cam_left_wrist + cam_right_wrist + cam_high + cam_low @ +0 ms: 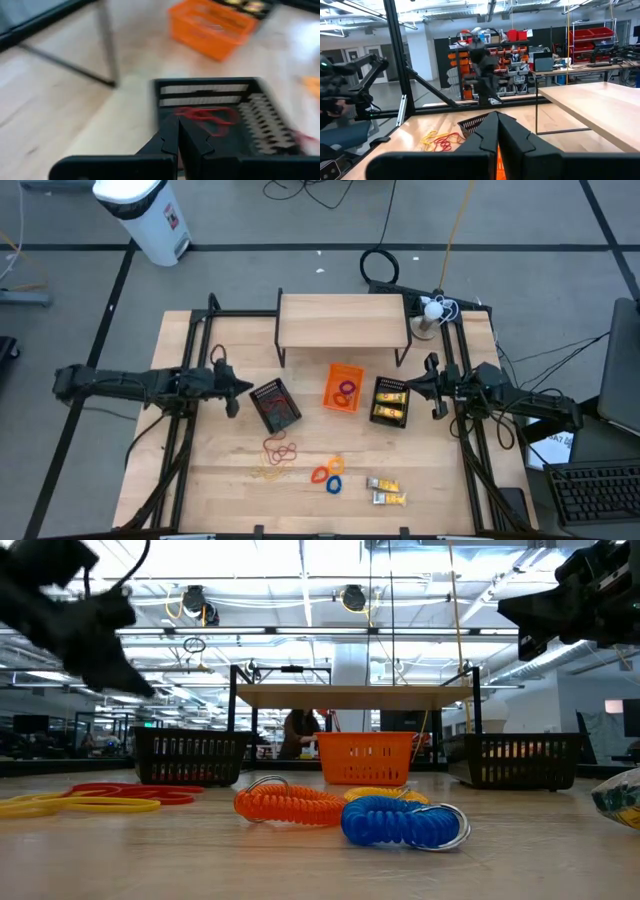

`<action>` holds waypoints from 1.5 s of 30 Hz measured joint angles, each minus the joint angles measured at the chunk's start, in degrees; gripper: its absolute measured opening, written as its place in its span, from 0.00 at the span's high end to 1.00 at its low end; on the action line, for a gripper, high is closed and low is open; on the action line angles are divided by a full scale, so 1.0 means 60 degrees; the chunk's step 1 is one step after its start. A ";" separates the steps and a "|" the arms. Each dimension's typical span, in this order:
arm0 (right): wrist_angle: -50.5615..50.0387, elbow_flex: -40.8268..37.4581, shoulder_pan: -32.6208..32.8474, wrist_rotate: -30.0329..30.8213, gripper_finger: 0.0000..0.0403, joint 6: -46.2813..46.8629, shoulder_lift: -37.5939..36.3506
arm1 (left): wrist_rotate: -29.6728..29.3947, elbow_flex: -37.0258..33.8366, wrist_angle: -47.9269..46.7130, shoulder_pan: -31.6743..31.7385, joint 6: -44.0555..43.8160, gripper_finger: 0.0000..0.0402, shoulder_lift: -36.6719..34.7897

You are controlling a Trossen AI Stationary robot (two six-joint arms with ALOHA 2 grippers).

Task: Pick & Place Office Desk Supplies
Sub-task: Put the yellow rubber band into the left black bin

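Left wrist view: left gripper [178, 131] pinched shut, empty; red rubber bands [207, 116] lie in the black mesh bin [210, 107] just ahead of its jaws, likely dropped for sorting; right gripper [436, 387] closed, waiting

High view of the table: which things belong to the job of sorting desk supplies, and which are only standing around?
Belong to the job:
- rubber bands
- coil rings
- yellow-and-white packets
- black mesh bins
- orange bin

Only standing around:
- wooden shelf
- white waste bin
- cable on the floor
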 joint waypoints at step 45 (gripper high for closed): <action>0.0080 -0.0011 0.0000 0.0000 0.99 0.0627 0.0004 | 0.1722 0.4115 0.0241 -0.5916 -0.3394 0.50 1.0074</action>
